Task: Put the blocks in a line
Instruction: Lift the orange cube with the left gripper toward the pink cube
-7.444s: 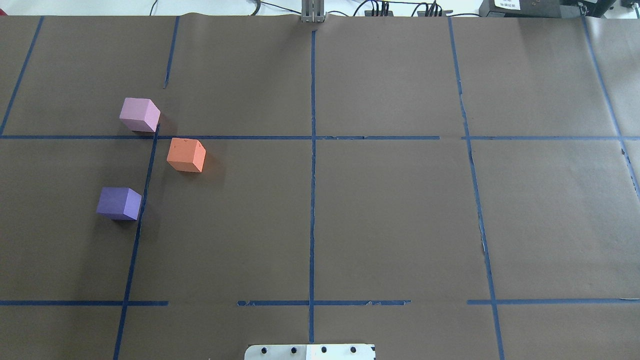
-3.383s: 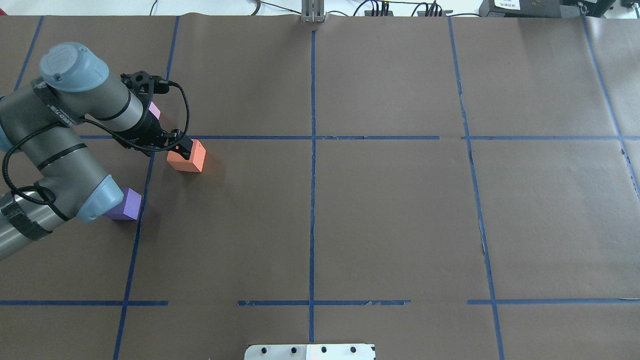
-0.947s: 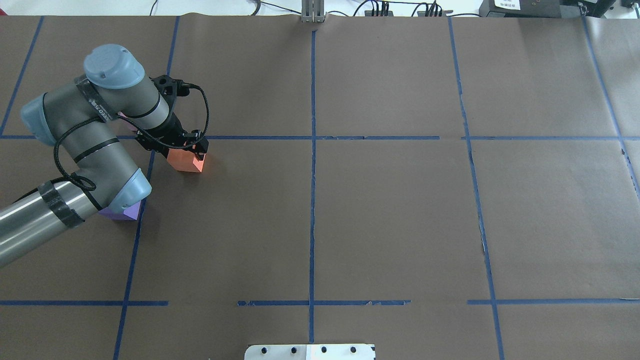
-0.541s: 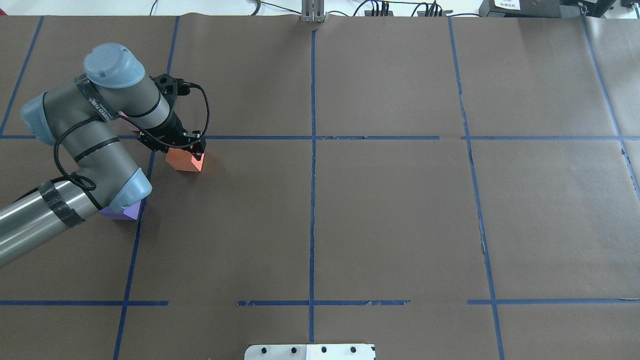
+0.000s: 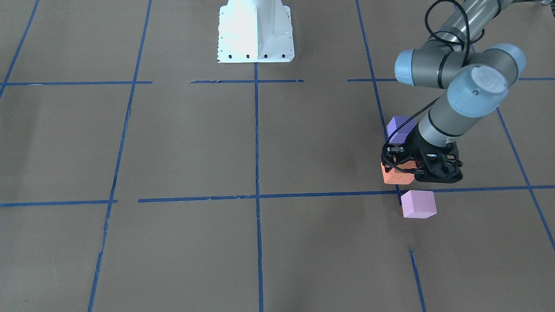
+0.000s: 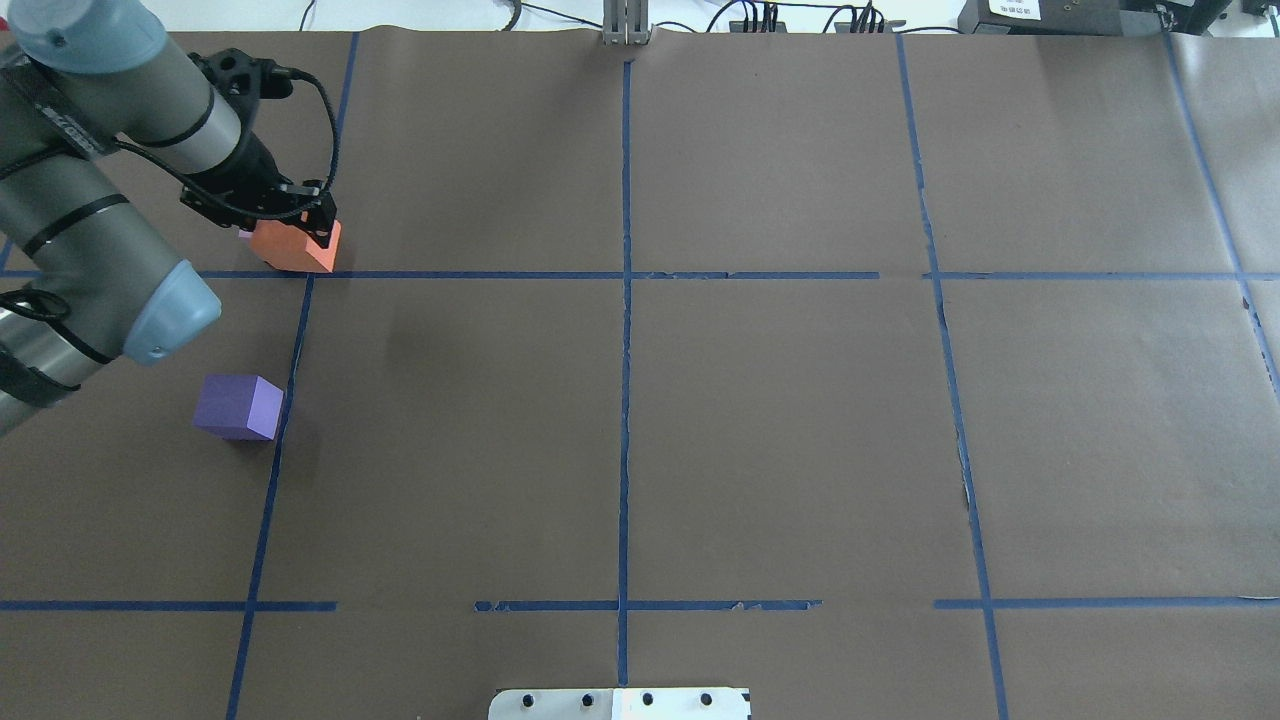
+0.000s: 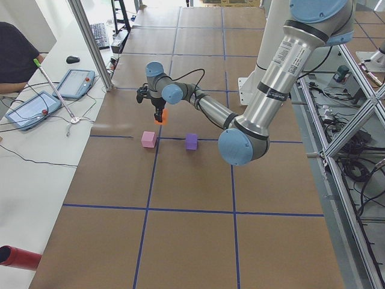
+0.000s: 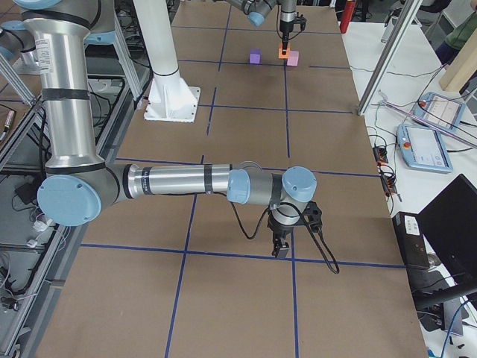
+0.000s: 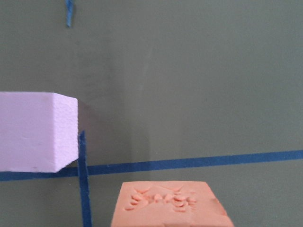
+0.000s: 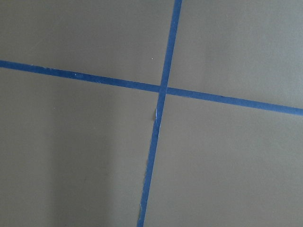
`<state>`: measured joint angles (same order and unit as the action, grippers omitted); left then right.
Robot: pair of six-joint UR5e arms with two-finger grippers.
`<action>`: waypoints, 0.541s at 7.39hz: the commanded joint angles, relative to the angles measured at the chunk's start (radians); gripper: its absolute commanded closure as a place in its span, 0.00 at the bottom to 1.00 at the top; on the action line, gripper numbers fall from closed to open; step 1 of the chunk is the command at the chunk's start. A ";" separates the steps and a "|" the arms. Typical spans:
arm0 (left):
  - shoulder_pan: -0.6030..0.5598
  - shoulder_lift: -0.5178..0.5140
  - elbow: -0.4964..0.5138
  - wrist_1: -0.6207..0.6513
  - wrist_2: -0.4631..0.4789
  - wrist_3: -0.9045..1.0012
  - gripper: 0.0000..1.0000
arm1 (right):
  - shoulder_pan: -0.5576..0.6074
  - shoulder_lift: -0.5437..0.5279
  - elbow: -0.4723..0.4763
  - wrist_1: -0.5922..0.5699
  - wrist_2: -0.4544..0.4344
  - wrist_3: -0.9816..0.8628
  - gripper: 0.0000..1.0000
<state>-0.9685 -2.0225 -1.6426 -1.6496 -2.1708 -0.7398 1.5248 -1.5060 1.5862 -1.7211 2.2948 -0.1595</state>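
Note:
My left gripper [image 6: 296,232] is shut on the orange block [image 6: 293,247] and holds it up off the table. In the overhead view the orange block covers nearly all of the pale pink block. The front view shows the pink block [image 5: 418,204] on the table nearer the camera than the held orange block [image 5: 395,174]. The left wrist view shows the orange block's scuffed face [image 9: 173,205] with the pink block [image 9: 35,130] ahead and to the left. The purple block [image 6: 238,407] sits alone nearer the robot. My right gripper [image 8: 282,250] shows only in the exterior right view, so I cannot tell whether it is open or shut.
Blue tape lines [image 6: 625,300] divide the brown table cover into squares. The white robot base plate [image 5: 255,30] stands at the robot's edge of the table. Tablets and cables [image 7: 36,108] lie past the far edge.
My left gripper has lifted the orange block and carried it away from the robot and to the left, toward the pink block. The arm has swung off the purple block.

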 commanded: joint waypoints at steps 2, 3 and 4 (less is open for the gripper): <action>-0.058 0.117 -0.088 0.076 -0.001 0.126 0.80 | 0.000 0.000 0.000 0.000 0.000 0.000 0.00; -0.053 0.145 -0.076 0.070 -0.009 0.129 0.80 | 0.000 0.000 0.000 0.000 0.000 0.000 0.00; -0.049 0.143 -0.072 0.067 -0.014 0.126 0.80 | 0.000 0.000 0.000 0.000 0.000 0.000 0.00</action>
<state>-1.0208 -1.8926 -1.7195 -1.5799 -2.1782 -0.6167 1.5248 -1.5064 1.5861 -1.7211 2.2948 -0.1595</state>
